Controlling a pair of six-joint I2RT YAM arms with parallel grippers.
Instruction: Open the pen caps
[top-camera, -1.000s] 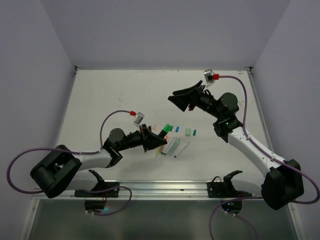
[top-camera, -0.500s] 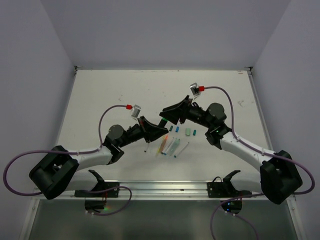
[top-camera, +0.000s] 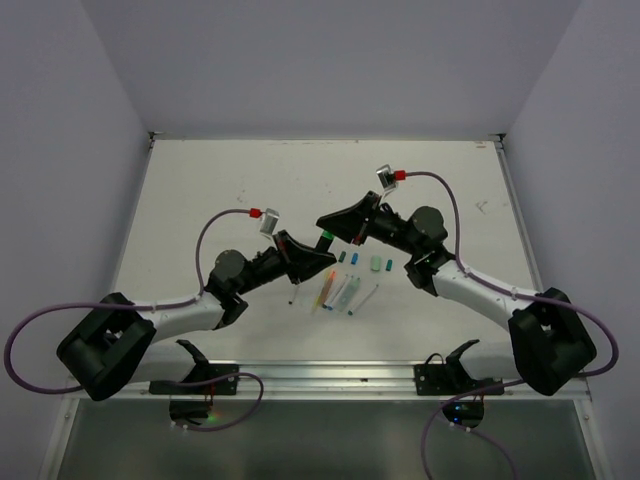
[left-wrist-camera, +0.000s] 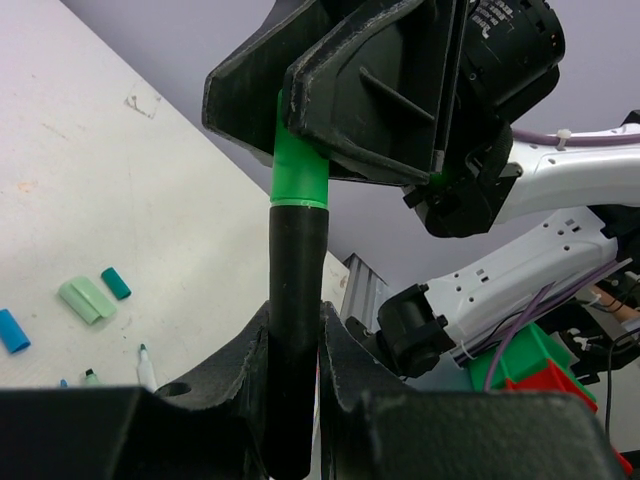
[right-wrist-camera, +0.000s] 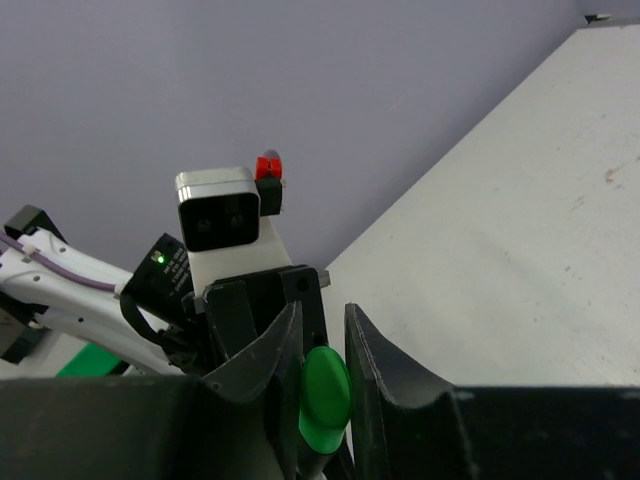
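My left gripper (top-camera: 306, 262) (left-wrist-camera: 295, 335) is shut on the black barrel of a marker (left-wrist-camera: 297, 290) and holds it above the table, pointing up and to the right. The marker's bright green cap (top-camera: 327, 237) (left-wrist-camera: 300, 165) is on its upper end. My right gripper (top-camera: 337, 222) (right-wrist-camera: 325, 340) is shut on that green cap (right-wrist-camera: 325, 400), with the cap squeezed between its two fingers. Loose caps lie on the table: blue (top-camera: 342, 257), teal (top-camera: 353, 256), pale mint (top-camera: 376, 264) (left-wrist-camera: 87, 299) and another teal one (top-camera: 388, 265) (left-wrist-camera: 115, 283).
Several uncapped thin pens (top-camera: 340, 290) lie side by side on the white table (top-camera: 220, 200), just under and in front of the two grippers. The left wrist's camera (right-wrist-camera: 218, 220) faces my right gripper at close range. Grey walls stand at the back and sides.
My right gripper has swung left and down from the back right and closed on the green cap. My left gripper has lifted the marker up off the table towards it.
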